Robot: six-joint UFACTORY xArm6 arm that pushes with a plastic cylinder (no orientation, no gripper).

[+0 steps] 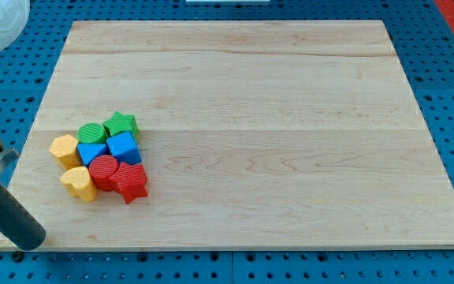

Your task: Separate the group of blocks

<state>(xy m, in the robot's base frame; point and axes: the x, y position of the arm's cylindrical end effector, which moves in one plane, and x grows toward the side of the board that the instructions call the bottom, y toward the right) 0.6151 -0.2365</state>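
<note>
Plastic blocks (pixel 101 166), light and rigid, sit clustered at the wooden board's (pixel 290 118) left middle; we judge they slide easily. My tip (pixel 30 241), gripperless, stands lower left, apart. We push the red star's (pixel 132 182) edge.

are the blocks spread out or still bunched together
Bunched: all eight sit touching near the board's left edge, from green star to red star. My tip is apart, lower left.

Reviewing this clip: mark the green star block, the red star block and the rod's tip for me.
green star block (pixel 121 123), camera view, on its top face.
red star block (pixel 131 181), camera view, on its top face.
my tip (pixel 30 241), camera view, at the rod's lower end, toward the view's bottom left of the blocks.
</note>
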